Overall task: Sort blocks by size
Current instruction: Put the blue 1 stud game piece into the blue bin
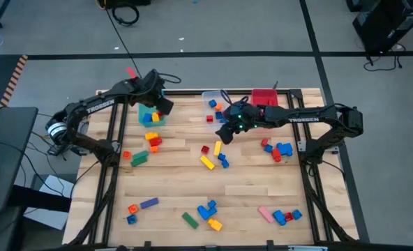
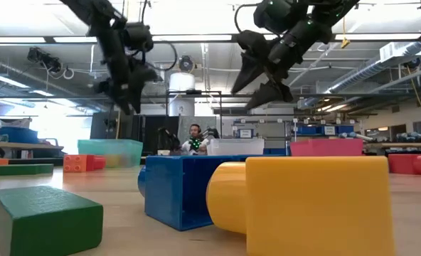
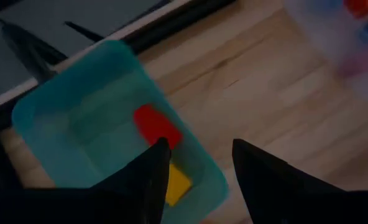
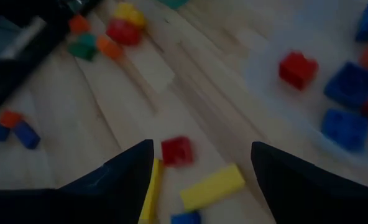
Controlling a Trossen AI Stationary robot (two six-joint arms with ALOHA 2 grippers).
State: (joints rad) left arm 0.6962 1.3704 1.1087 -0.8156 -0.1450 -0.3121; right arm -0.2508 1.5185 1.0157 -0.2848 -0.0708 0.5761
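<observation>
I see the right gripper point(image 4: 199, 165) hanging above the counter point(image 1: 248, 174), jaws wide and empty, a red block point(image 4: 176, 150) between them. Left gripper point(image 3: 199, 168), jaws parted, hovers over the teal bin point(image 3: 66, 124); bare boards beside.

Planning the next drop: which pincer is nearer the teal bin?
Left. The left pincer hangs right over the teal bin, open and empty. The right pincer hovers open above the table's middle, past the clear bin, well off to the side.

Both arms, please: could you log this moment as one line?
left gripper: open, empty, over teal bin | right gripper: open, empty, above red block and yellow bar
</observation>
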